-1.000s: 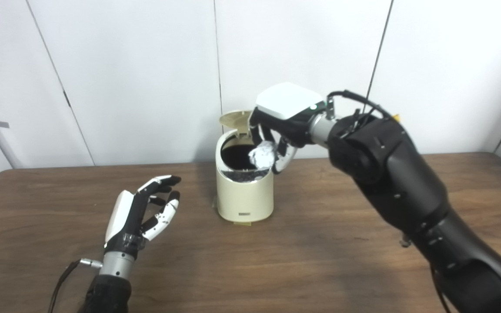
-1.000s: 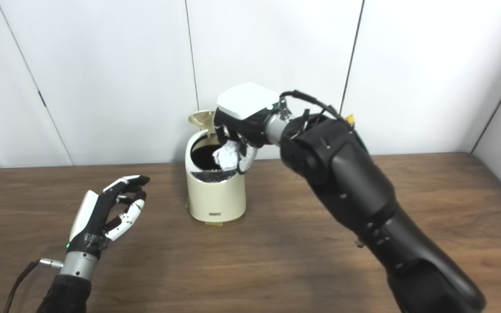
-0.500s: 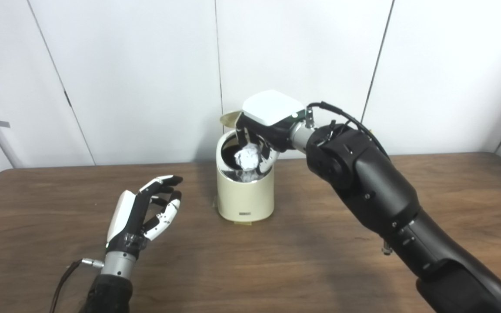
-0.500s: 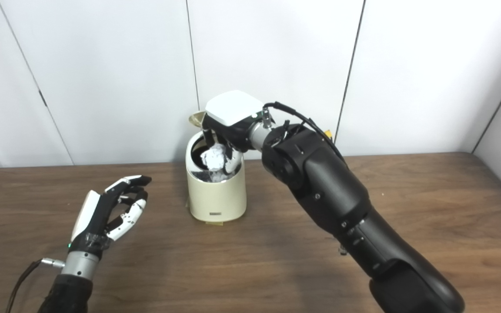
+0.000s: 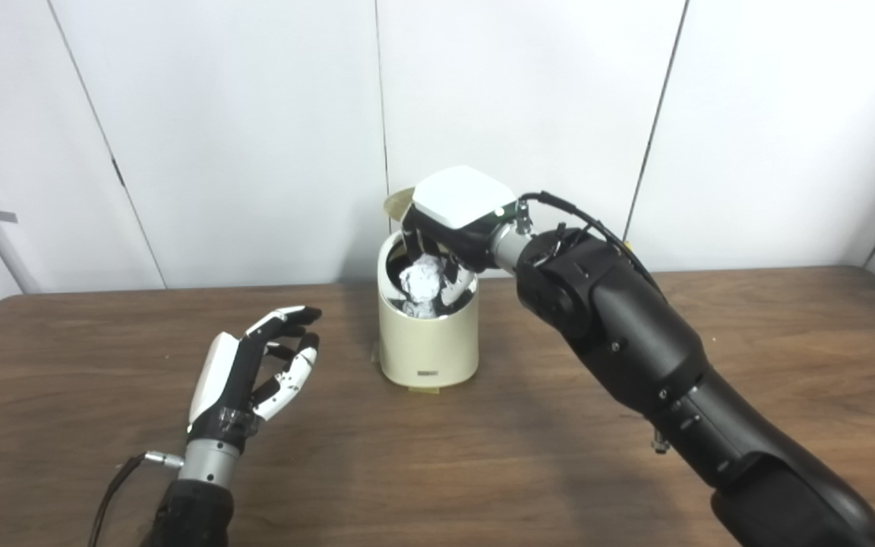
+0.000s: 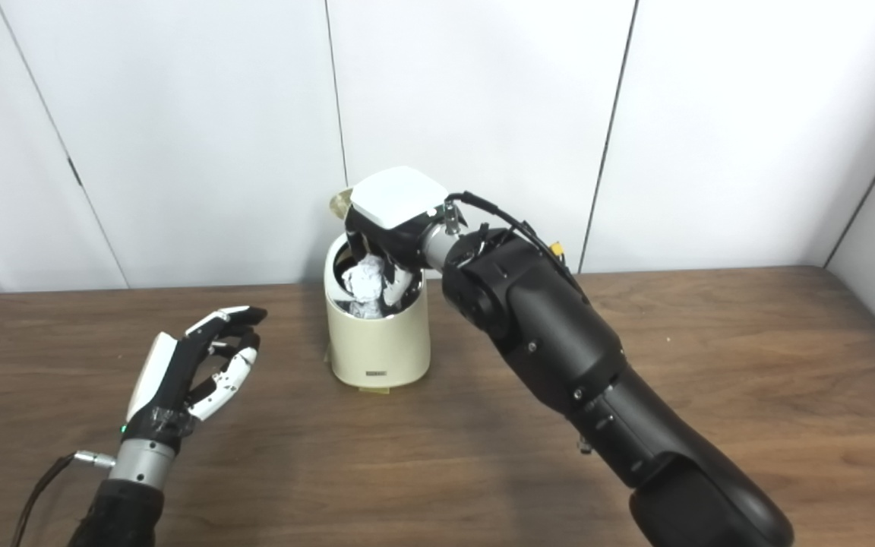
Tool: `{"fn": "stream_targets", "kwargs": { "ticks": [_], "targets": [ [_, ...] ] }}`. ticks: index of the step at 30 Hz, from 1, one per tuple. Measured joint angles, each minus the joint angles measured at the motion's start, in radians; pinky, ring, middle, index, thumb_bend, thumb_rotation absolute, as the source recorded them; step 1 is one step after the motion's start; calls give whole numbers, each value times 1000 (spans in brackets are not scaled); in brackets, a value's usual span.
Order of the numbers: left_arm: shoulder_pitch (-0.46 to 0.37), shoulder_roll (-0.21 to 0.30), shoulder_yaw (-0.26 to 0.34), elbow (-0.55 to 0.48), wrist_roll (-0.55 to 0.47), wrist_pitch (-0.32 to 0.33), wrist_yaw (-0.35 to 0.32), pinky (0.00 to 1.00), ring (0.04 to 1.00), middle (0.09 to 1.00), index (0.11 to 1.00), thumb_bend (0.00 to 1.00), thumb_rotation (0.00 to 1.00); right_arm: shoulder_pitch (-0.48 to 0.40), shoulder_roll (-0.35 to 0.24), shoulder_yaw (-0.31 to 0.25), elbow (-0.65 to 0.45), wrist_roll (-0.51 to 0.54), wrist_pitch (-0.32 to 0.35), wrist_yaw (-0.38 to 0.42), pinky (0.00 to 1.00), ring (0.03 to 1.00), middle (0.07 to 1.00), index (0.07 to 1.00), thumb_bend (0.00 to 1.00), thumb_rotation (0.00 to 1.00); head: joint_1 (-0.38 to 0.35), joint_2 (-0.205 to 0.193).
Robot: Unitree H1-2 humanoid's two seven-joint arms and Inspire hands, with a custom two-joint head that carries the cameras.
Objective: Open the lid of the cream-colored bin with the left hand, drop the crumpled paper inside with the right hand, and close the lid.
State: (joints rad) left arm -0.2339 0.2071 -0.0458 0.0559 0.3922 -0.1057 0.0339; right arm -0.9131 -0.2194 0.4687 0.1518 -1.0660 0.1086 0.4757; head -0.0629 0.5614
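Note:
The cream-colored bin (image 5: 428,342) stands on the brown table near the back, its lid (image 5: 398,202) tipped up behind the opening. My right hand (image 5: 453,216) hangs directly over the bin's mouth, fingers pointing down and shut on the crumpled white paper (image 5: 420,277), which sits at rim level inside the opening. My left hand (image 5: 251,372) rests to the left of the bin, apart from it, fingers spread and holding nothing. In the right eye view the paper (image 6: 364,279) shows between the right hand's fingers (image 6: 396,282).
The wooden table (image 5: 529,456) spreads around the bin. White wall panels (image 5: 255,137) stand just behind the bin. A small tab (image 5: 424,390) sticks out at the bin's base.
My right hand has carried the paper leftward and down, from beside the bin's right rim to over and into its mouth. The left hand has stayed put.

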Motion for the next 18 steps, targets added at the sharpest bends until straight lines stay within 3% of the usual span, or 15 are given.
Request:
{"fn": "stream_targets", "kwargs": {
  "ticks": [12,15,18],
  "targets": [
    [0,0,0,0,0,0,0,654,770,789,778,289,613,10,2,-10,10,31,2,-79,305,434,552,476,515,0,-5,-6],
    [1,0,0,0,1,0,0,654,771,792,780,287,612,10,2,-6,16,15,3,-93,362,458,590,466,512,0,-5,-6],
    [1,0,0,0,1,0,0,657,772,790,780,291,608,11,2,-5,16,5,4,-95,450,548,643,485,523,116,-8,-6]
  ]
}}
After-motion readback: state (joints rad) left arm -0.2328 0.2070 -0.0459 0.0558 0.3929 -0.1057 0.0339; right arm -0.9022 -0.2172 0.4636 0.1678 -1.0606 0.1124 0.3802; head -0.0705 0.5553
